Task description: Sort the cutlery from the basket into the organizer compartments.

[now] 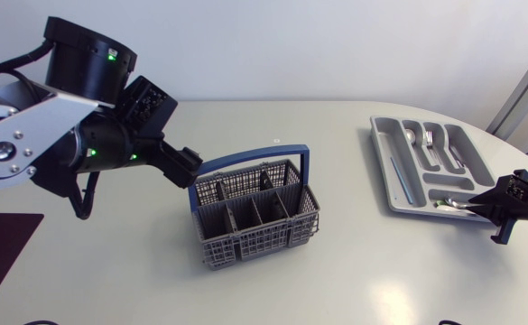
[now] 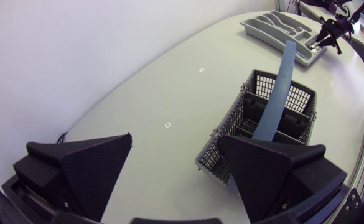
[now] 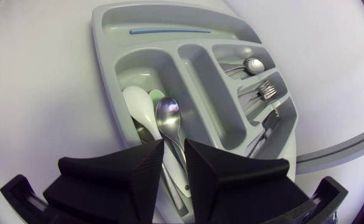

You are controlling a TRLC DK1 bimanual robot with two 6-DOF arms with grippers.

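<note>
The grey organizer (image 1: 385, 171) lies at the table's right. My right gripper (image 3: 174, 146) hovers over its near compartment, fingers a little apart, so it is open. A metal spoon (image 3: 167, 115) lies in that compartment with its handle running between the fingertips and its bowl on a white spoon (image 3: 137, 106). In the head view the right gripper (image 1: 482, 206) is at the organizer's near corner. The grey mesh basket (image 1: 254, 212) with its blue handle (image 1: 254, 155) stands mid-table; no cutlery shows in it. My left gripper (image 1: 191, 168) is wide open beside the basket's left end, empty.
Other organizer compartments hold a spoon (image 3: 253, 64), a fork (image 3: 266, 90), dark-handled pieces (image 3: 269, 124) and a thin blue piece (image 3: 169, 30). A dark mat (image 1: 2, 253) lies at the table's left front. The table edge curves close behind the organizer.
</note>
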